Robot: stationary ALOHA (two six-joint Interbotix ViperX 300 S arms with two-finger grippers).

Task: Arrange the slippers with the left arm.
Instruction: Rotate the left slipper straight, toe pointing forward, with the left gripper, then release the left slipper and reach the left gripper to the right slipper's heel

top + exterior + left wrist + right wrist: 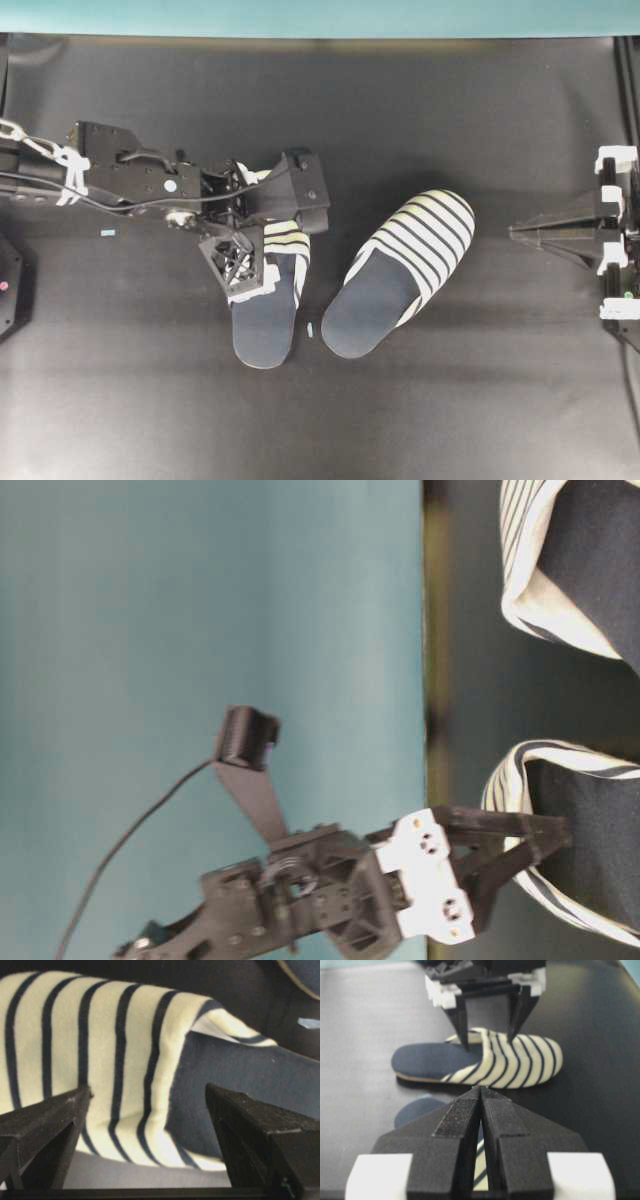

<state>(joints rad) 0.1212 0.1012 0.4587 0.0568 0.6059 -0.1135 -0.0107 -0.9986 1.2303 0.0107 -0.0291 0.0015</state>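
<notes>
Two striped slippers lie side by side on the dark mat. The left slipper points away, and its toe cover sits under my left gripper. In the left wrist view the left gripper stands open, its fingers wide apart on either side of the toe cover's rim and navy insole. The right slipper lies tilted toward the right, untouched. My right gripper rests at the right edge, shut and empty, pointing at the slippers.
A small pale blue scrap lies between the slippers' heels, and another scrap lies under the left arm. A teal wall runs along the mat's far edge. A black fixture sits at the left edge.
</notes>
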